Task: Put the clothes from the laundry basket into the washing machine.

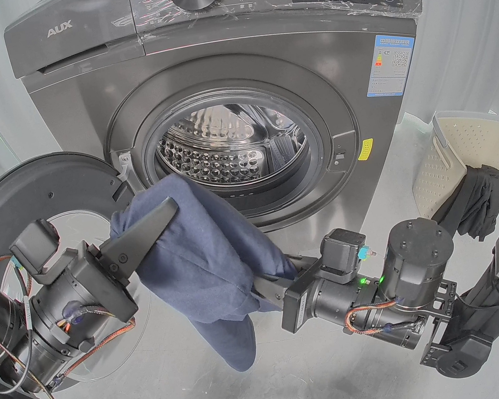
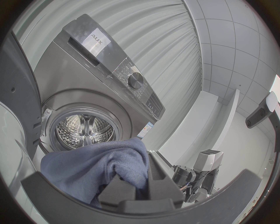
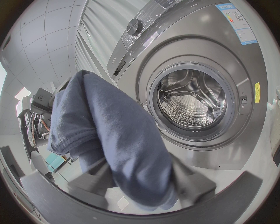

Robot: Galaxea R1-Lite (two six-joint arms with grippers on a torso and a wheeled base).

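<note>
Garment point(image 1: 201, 249), blue, hangs between both grippers just before the washer point(image 1: 274, 48) and its open drum point(image 1: 234, 143), with the door point(image 1: 27, 190) swung left. The left gripper point(image 1: 147, 230) clamps its upper end and the right gripper point(image 1: 267, 288) its lower side, arms pointing inward. The head view shows the basket point(image 1: 478, 133) at right, dark cloth point(image 1: 479, 199) over its rim. A blue label point(image 1: 389, 64) and yellow sticker point(image 1: 365, 149) mark the washer's front.

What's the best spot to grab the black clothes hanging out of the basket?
Probably the bunched fold of the black clothes drooping over the laundry basket rim, coming from the open side facing the robot. It hangs free there, so fingers could close around it.
</note>
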